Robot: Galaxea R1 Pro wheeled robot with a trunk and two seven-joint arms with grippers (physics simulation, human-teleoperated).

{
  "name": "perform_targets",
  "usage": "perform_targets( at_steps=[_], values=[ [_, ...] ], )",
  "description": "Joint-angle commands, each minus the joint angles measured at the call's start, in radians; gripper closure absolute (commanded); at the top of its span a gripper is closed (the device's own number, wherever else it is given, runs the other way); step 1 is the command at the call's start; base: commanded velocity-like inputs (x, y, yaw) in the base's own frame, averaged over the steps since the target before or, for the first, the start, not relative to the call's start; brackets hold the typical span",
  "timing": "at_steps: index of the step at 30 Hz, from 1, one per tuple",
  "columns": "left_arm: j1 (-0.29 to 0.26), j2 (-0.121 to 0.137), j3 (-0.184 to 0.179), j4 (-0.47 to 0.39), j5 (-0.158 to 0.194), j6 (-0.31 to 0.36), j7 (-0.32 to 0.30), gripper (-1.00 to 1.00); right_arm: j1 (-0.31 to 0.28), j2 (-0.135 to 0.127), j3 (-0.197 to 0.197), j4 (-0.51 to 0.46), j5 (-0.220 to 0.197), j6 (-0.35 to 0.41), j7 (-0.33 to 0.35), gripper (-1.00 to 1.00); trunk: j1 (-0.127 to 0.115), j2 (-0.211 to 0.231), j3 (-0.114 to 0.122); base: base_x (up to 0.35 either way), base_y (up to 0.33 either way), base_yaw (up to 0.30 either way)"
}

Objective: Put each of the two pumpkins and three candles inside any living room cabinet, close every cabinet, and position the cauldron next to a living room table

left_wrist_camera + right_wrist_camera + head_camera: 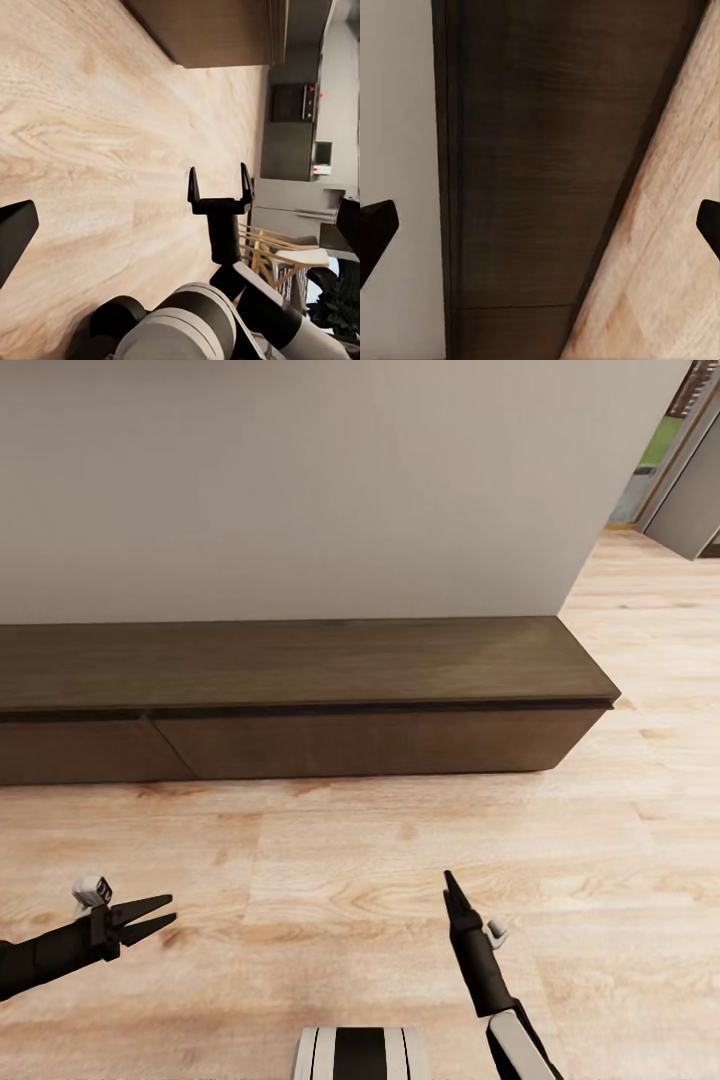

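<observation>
Both the left pincer (pixel 165 917) and right pincer (pixel 219 184) hang spread and empty above the wood floor (pixel 330 860), the closed cabinet (pixel 300 690) ahead of them.

I can read no text, label, brand, number or sign anywhere in my views. The dark wood cabinet (pixel 300 700) in front of me has plain drawer fronts with nothing printed on them, and the wall and floor carry no marks. The dark appliances (pixel 294 103) seen far off from my left wrist are too small and blurred to make out any lettering.
</observation>
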Motion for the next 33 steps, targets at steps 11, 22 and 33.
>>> perform_targets(
  at_steps=[11, 22, 33],
  values=[
    [0.000, -0.013, 0.000, -0.002, -0.001, 0.003, -0.038, -1.00, 0.000, -0.003, 0.002, 0.012, -0.007, -0.005, 0.021, -1.00, 0.000, 0.000, -0.001, 0.081, 0.000, 0.000],
    [0.000, -0.014, -0.002, -0.002, -0.001, 0.003, -0.039, -1.00, -0.001, -0.003, 0.002, 0.023, -0.007, -0.005, 0.023, -1.00, 0.000, 0.000, -0.001, 0.160, 0.000, 0.000],
    [0.000, -0.023, -0.002, -0.002, -0.001, 0.002, -0.039, -1.00, -0.001, -0.003, 0.002, 0.023, -0.007, -0.005, 0.022, -1.00, 0.000, 0.000, -0.001, 0.117, 0.002, 0.000]
  ],
)
